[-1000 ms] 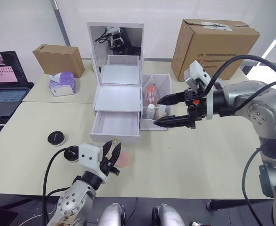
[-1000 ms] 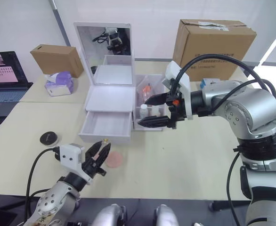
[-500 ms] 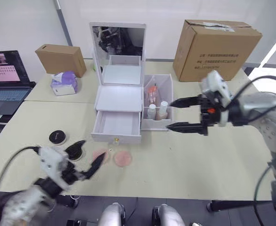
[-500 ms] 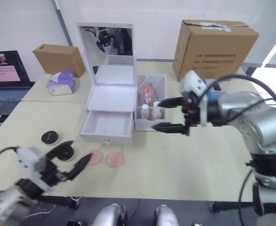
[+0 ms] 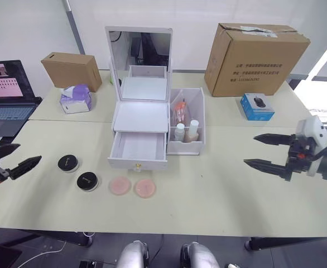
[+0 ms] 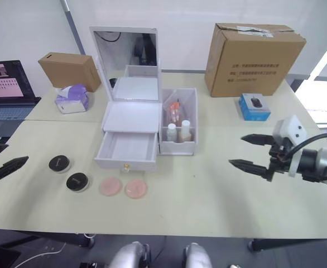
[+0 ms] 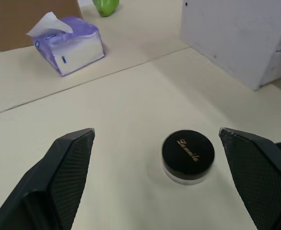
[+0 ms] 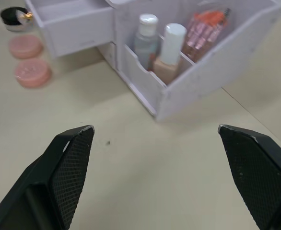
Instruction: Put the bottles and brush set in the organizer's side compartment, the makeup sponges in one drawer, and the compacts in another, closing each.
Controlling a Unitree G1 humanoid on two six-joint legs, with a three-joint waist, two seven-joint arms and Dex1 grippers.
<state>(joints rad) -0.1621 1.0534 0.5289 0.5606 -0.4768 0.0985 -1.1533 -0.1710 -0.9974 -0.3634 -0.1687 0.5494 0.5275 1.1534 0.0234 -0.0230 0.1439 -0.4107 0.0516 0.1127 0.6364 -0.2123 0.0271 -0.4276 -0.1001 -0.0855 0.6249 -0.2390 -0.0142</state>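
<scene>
Pale cream table [image 5: 225,195] with a seam line across it (two tops pushed together), white wall [image 5: 24,28] behind, grey vertical post [image 5: 73,25] at far left, bright daylight from a window [image 5: 326,56] at far right, dark floor beneath the near edge.

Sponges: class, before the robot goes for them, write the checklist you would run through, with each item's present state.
1. Upper drawer pulled open and bare inside: ok.
2. Both pink sponges on the table, apart from each other, nothing on them: ok.
3. Left pincer open and holding nothing: ok.
4. Right pincer open and holding nothing: ok.
5. Bottles and brush set in the side compartment: ok.
6. Compacts stowed: not ok, both on the table left of the sponges.
</scene>
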